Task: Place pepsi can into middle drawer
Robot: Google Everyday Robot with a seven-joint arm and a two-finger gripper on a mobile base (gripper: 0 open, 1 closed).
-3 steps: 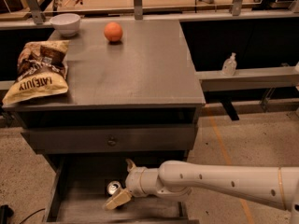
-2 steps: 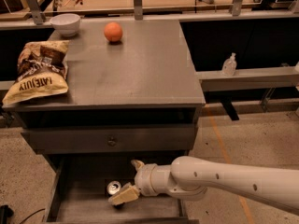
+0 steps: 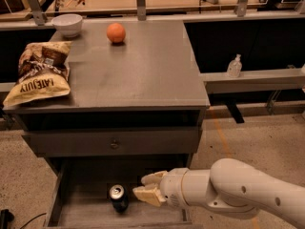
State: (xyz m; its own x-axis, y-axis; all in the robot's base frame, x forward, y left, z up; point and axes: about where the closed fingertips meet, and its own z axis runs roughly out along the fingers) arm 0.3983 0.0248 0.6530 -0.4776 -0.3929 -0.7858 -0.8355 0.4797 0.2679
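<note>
Down at the bottom of the scene, the gripper (image 3: 139, 185) reaches into the middle drawer (image 3: 76, 213), which is pulled out from a grey cabinet (image 3: 143, 75). Its two pale, cream-coloured fingers (image 3: 148, 195) are partly closed, one above the other. They hold nothing. The lower fingertip ends just beside the pepsi can (image 3: 118, 198); whether it touches the can cannot be told.

The pepsi can stands upright on the flat grey floor of the drawer, a little left of the drawer's middle and towards its front. It is dark blue, almost black in the shadow, with a shiny silver top facing up.

The arm (image 3: 238, 192) is thick, smooth and white. It enters from the lower right corner and lies nearly level, pointing left, with the wrist and fingers inside the open drawer.

Above the open drawer is a closed drawer front (image 3: 114, 143) with a small round knob. On the cabinet top, an orange (image 3: 116, 33) sits near the back edge, a white bowl (image 3: 67, 25) stands at the back left corner, and a crumpled brown and yellow snack bag (image 3: 40, 73) lies along the left side. To the right, apart from the cabinet, a small clear pump bottle (image 3: 234, 66) stands on a grey ledge.
</note>
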